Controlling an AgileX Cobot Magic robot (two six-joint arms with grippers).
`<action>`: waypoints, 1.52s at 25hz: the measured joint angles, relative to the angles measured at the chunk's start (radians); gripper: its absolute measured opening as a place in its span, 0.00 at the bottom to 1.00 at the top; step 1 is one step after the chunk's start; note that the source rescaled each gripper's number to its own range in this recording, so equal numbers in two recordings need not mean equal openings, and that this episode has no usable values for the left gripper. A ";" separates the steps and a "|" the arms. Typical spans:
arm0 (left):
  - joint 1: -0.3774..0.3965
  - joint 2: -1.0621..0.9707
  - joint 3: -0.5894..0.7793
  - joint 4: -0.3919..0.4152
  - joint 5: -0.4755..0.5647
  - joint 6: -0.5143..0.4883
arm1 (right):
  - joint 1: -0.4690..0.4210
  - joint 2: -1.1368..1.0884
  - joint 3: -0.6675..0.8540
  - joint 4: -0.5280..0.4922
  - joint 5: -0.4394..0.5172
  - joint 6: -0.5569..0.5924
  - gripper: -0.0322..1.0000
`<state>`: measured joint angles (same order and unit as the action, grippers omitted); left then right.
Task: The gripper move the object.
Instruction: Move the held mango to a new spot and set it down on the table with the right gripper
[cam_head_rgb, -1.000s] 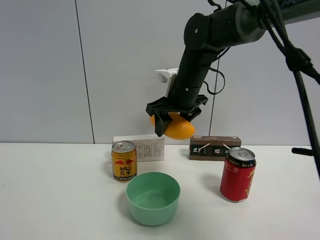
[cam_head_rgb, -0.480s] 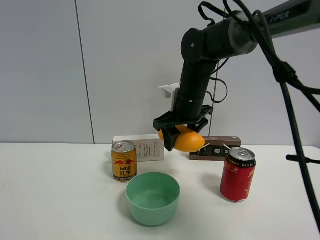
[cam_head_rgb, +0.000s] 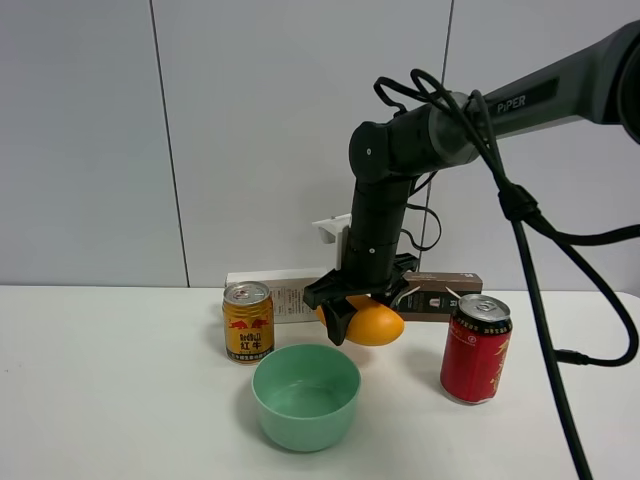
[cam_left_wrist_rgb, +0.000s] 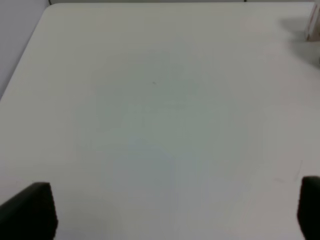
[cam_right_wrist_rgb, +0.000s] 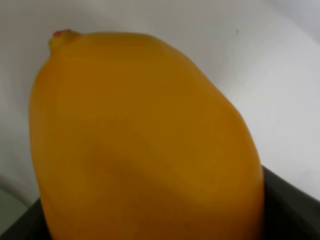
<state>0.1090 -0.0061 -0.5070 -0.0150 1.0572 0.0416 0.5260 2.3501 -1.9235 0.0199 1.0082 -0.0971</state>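
Observation:
My right gripper (cam_head_rgb: 352, 314), a black claw on a thick black arm, is shut on the orange-yellow mango (cam_head_rgb: 374, 325). It holds the mango low over the table, just behind and to the right of the green bowl (cam_head_rgb: 305, 396). In the right wrist view the mango (cam_right_wrist_rgb: 145, 145) fills the frame. My left gripper (cam_left_wrist_rgb: 170, 212) is open over bare white table; only its two finger tips show at the lower corners of the left wrist view, and it is out of the exterior view.
A gold can (cam_head_rgb: 248, 321) stands left of the bowl. A red can (cam_head_rgb: 476, 349) stands to the right. A white box (cam_head_rgb: 285, 293) and a dark box (cam_head_rgb: 436, 295) lie against the back wall. The table (cam_head_rgb: 120, 400) is white.
My right gripper has come down with the mango, from well above the boxes to just above the table behind the bowl, and the arm has folded lower.

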 joint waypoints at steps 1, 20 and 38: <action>0.000 0.000 0.000 0.000 0.000 0.000 | 0.000 0.001 0.000 0.000 -0.008 0.000 0.03; 0.000 0.000 0.000 0.000 0.000 0.000 | -0.005 0.031 0.000 0.015 -0.038 -0.026 0.03; 0.000 0.000 0.000 0.000 0.000 0.000 | -0.008 0.032 0.000 -0.004 -0.017 0.021 0.30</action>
<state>0.1090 -0.0061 -0.5070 -0.0150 1.0572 0.0416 0.5178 2.3818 -1.9235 0.0162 0.9908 -0.0758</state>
